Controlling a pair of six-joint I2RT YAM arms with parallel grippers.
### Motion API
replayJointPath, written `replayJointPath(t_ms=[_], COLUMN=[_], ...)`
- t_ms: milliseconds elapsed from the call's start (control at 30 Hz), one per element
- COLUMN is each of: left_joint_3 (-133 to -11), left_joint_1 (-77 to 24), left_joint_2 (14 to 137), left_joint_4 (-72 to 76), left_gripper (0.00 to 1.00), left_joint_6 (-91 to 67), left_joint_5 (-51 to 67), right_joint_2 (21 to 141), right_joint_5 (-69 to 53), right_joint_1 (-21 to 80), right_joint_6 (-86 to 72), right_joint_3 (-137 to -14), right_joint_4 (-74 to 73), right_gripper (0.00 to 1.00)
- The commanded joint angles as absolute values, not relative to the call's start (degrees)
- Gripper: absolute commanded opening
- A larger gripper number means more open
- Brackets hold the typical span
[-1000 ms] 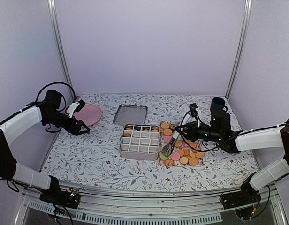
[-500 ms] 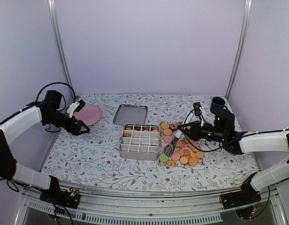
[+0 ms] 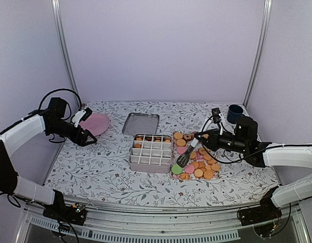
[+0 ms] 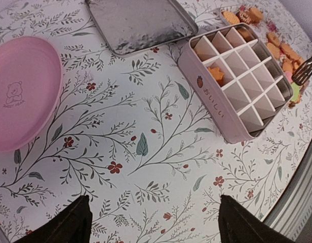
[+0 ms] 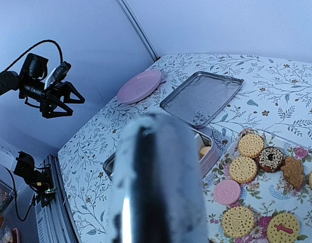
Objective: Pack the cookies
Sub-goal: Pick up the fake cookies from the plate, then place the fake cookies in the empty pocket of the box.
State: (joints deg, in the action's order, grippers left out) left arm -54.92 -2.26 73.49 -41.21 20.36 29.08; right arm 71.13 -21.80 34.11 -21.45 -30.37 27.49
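Looking down from the top camera, the cookies lie in a heap on the worktop, just right of a divided box whose back row already holds a few orange ones. The right gripper is clamped on the handle of a metal utensil, whose dark head rests at the left edge of the heap. The left gripper hangs near a pink plate, well apart from the box. A metal lid lies behind the box, and a blue cup stands at the far right.

From the left wrist, the left gripper has its fingers spread wide over bare floral worktop and holds nothing. The box shows one orange cookie in a cell, and more cookies lie beyond it beside the utensil's head.

From the right wrist, the blurred handle fills the middle. Cookies lie on a flowered tray, among them a pink one and a dark ring-shaped one.
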Motion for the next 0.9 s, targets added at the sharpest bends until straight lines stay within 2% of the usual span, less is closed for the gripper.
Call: replayJointPath(t_ms=[0, 167, 367, 867], left_joint_3=[-55.99, -55.99, -55.74, -55.11], left_joint_1=[-2.96, -2.95, -2.94, -3.01], left_joint_2=[72.8, 72.83, 72.76, 72.23], left_joint_4=[-41.22, -41.18, -41.13, -41.05], left_gripper=[0.87, 0.87, 0.87, 0.87], left_joint_6=[20.62, 20.58, 20.57, 20.85], left_joint_5=[29.36, 29.36, 29.54, 29.24], right_joint_2=[67.55, 66.86, 71.84, 97.42], right_joint_5=[-21.46, -21.05, -21.05, -6.49], right_joint_1=[34.28, 34.28, 34.85, 46.5], right_joint_6=[-20.81, -16.97, -14.23, -1.77], right_joint_3=[-34.04, -41.58, -50.92, -77.52], right_joint_4=[25.48, 19.81, 17.84, 12.09], right_gripper=[0.0, 0.0, 0.0, 0.0])
